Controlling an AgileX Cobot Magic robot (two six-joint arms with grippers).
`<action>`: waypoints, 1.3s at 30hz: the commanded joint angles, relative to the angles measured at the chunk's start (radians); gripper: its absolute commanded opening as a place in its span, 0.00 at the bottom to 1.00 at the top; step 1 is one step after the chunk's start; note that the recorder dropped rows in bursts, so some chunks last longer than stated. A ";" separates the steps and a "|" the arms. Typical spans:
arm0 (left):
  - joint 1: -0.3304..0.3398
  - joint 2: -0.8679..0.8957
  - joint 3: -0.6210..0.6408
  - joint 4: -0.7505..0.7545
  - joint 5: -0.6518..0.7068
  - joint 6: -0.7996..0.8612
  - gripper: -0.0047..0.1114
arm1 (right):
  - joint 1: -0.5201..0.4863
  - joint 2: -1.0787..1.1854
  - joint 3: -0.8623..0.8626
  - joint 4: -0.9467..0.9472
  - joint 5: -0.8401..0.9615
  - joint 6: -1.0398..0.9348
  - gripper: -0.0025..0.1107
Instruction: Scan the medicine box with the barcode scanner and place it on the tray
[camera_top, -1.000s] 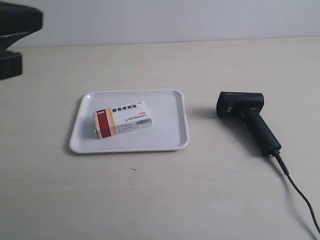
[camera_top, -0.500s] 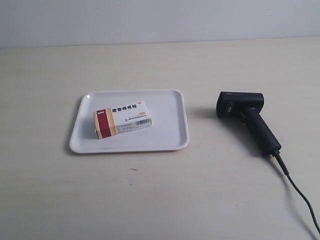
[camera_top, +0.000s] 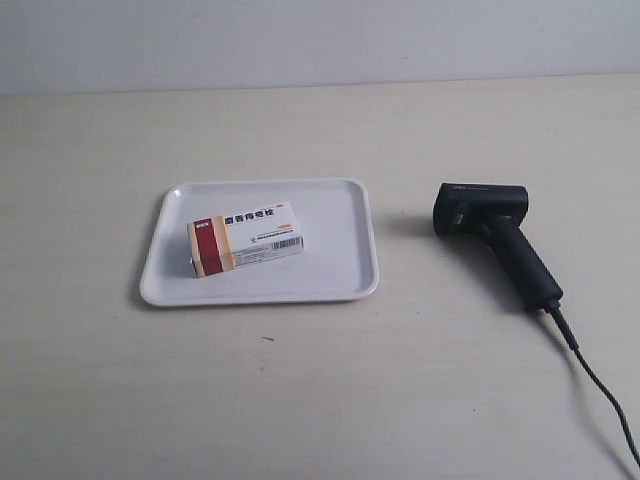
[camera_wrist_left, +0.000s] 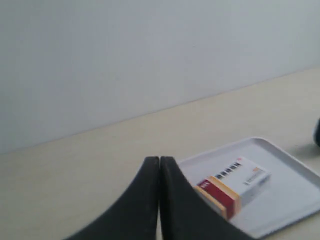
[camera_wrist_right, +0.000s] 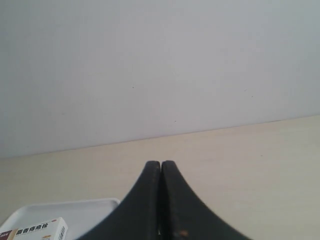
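Note:
The medicine box (camera_top: 245, 238), a white carton with a dark red and tan end, lies flat inside the white tray (camera_top: 340, 270). The black barcode scanner (camera_top: 492, 238) lies on the table to the tray's right in the exterior view, its cable (camera_top: 600, 395) trailing toward the lower right corner. Neither arm shows in the exterior view. My left gripper (camera_wrist_left: 159, 160) is shut and empty, held away from the box (camera_wrist_left: 235, 186) and tray (camera_wrist_left: 295, 195). My right gripper (camera_wrist_right: 160, 163) is shut and empty too, with the box (camera_wrist_right: 37, 231) and tray (camera_wrist_right: 75, 210) at the frame's edge.
A pale beige table (camera_top: 300, 400) carries everything, with a plain light wall (camera_top: 320, 40) behind it. In the left wrist view a dark sliver (camera_wrist_left: 317, 134) sits at the frame's edge beside the tray; what it is I cannot tell.
The dark arm at the exterior view's upper left has pulled out of the frame. The box, tray and scanner have not moved.

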 joint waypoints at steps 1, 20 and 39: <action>0.191 -0.124 0.064 0.007 -0.009 -0.005 0.06 | -0.004 -0.006 0.003 -0.006 -0.013 0.000 0.02; 0.340 -0.234 0.118 1.283 0.017 -1.412 0.06 | -0.004 -0.009 0.003 -0.006 -0.013 0.000 0.02; 0.340 -0.234 0.118 1.069 0.114 -1.170 0.06 | -0.004 -0.009 0.003 -0.006 -0.013 0.000 0.02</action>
